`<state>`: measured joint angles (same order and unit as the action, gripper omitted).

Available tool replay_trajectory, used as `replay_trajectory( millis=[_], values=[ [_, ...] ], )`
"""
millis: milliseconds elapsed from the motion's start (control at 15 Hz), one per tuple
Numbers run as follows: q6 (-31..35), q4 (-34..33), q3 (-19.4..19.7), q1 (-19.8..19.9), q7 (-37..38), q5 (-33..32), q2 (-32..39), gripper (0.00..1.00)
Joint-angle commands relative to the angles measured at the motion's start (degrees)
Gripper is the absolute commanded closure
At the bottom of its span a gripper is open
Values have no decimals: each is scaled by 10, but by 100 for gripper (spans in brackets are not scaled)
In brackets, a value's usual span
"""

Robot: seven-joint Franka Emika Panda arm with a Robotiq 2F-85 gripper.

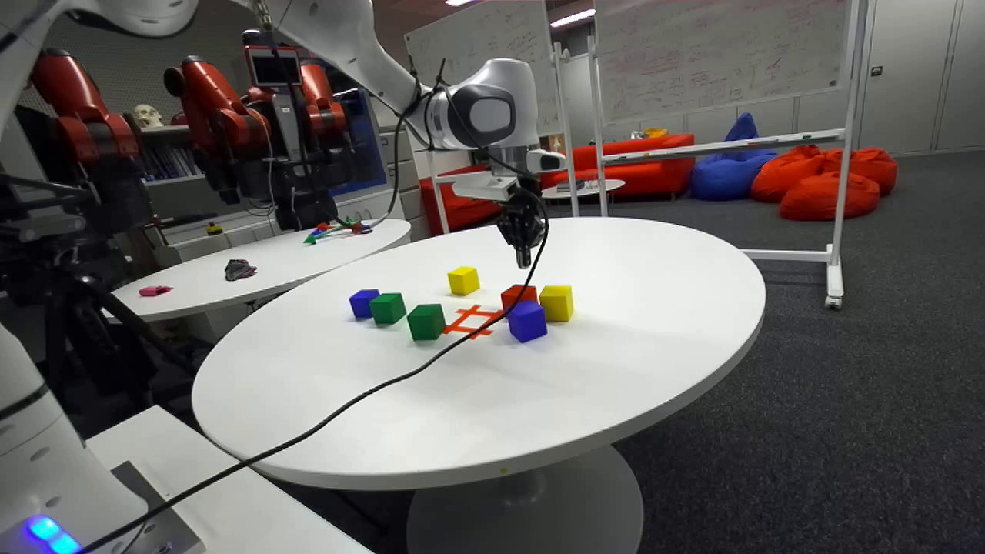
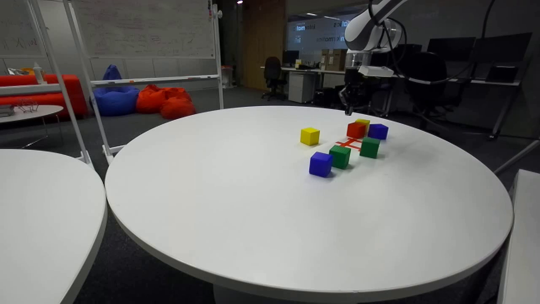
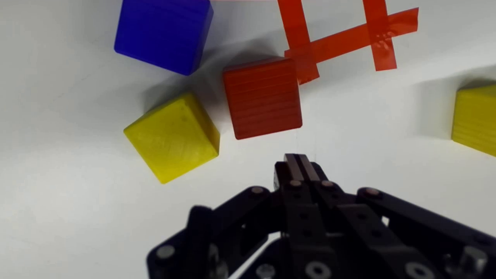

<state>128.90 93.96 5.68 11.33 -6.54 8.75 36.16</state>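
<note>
"White tabletop [image 1: 631, 385] under the jaws, and what's nearest them?"

"That red block [image 3: 263, 99], just ahead of the gripper [image 3: 297, 159] and a touch left as the wrist view has it, not touching. The two fingers are pressed together with nothing between them."

"How would it handle?"

"Its top shows what looks like grain, so I'd guess wood: light, stiff, hard to damage, maybe slightly slick from paint. I'd pinch it across two opposite side faces, minding the near yellow block [image 3: 174, 139] left of the jaws, which crowds one corner."

"And past it?"

"Farther ahead and left, a blue block [image 3: 162, 35]; straight ahead, strips of red tape [image 3: 341, 42] that run up to the red block's corner, though I can't tell whether they touch. A far yellow block [image 3: 478, 118] stands well off to the right of the jaws, cut by the view's edge."

"So the wrist view gives you everything?"

"No. It shows the gaps round the red block, where in an exterior view the blue block [image 1: 528, 322] partly covers it. Only the exterior views show the jaws hanging above the tabletop, and, across the tape from them, a green block [image 1: 427, 322], a second green block [image 1: 387, 308] and a second blue block [image 1: 363, 303]."

"Farther off?"

"Red robot arms [image 1: 223, 115] in an exterior view, an office chair [image 2: 273, 68] in an exterior view, whiteboards [image 1: 723, 54] and beanbags [image 1: 831, 192] in both."
</note>
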Motion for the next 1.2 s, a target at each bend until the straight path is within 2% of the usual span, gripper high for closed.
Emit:
replay_trajectory(
  millis=[0,467,600,1133],
  values=[
    [4,-37,-5,7,7,-7,27,100],
    [22,-69,-1,7,1,-19,55,100],
    [18,-53,-6,8,4,-13,44,99],
    [18,-60,-4,8,4,-20,51,99]
  ],
)
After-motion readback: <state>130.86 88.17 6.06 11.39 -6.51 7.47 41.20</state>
